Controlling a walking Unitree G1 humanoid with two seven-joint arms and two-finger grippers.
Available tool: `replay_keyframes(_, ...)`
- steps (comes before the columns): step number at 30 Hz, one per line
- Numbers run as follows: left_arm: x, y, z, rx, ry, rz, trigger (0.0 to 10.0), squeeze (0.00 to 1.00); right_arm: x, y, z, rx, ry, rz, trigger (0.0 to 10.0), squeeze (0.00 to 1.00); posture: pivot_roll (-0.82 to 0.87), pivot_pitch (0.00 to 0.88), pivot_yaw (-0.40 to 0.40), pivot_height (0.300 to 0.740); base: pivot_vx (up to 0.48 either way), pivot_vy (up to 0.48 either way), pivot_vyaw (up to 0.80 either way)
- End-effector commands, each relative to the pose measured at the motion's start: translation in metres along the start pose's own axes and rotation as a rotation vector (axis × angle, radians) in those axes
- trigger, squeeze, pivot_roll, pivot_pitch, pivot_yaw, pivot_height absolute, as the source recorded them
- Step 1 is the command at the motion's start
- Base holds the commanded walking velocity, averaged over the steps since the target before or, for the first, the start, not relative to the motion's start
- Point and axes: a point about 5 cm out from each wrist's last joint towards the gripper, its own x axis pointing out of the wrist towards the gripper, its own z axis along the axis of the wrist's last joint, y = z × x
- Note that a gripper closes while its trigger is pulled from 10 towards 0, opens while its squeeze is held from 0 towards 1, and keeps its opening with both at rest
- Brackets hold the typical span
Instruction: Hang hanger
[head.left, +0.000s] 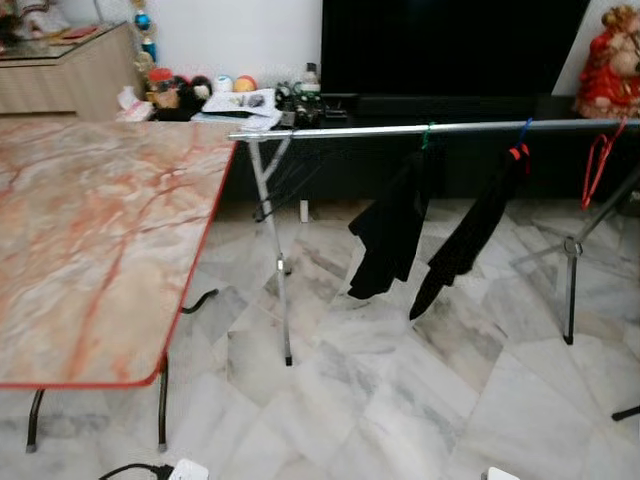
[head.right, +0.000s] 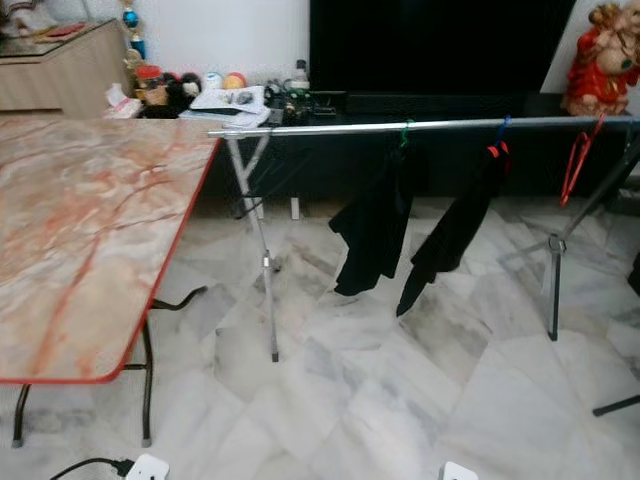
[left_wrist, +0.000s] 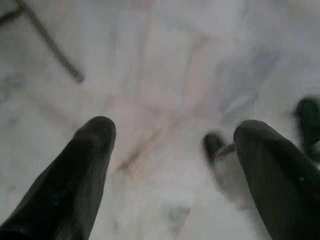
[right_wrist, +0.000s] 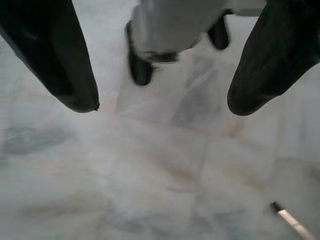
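A silver drying-rack rail (head.left: 400, 130) runs across the room at mid height. Two black garments hang from it: one on a green hanger (head.left: 392, 235), one on a blue hanger (head.left: 475, 235). A bare red hanger (head.left: 598, 165) hangs near the rail's right end. In the left wrist view my left gripper (left_wrist: 175, 132) is open, hanging over the marble floor with nothing between its fingers. In the right wrist view my right gripper (right_wrist: 162, 105) is open too, pointing down at the floor beside my own foot (right_wrist: 165, 35).
A marble-topped folding table (head.left: 90, 250) with a red edge stands at the left. The rack's legs (head.left: 275, 260) spread over the floor. A dark TV console (head.left: 450, 100) and shelf clutter line the back wall. A white piece of my own gear shows in front.
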Motion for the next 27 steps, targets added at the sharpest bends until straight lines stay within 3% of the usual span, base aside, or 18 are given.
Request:
replay_keyframes(1,-0.0034,0.0119,-0.0074,0.003,0.025,0.026,10.0,0.00,0.0016,0.0084,0.0032,0.009,-0.011,0.020,10.0,0.00,0.15,0.028,0.005,0.740,0.270,0.000,0.00)
replay_keyframes(27,-0.0033,0.0118,-0.0078,-0.008,0.032,0.019,10.0,0.00,0.0018,0.0094,0.0038,0.017,-0.020,0.020,10.0,0.00,0.14,0.011,0.009,0.740,0.279,0.000,0.00)
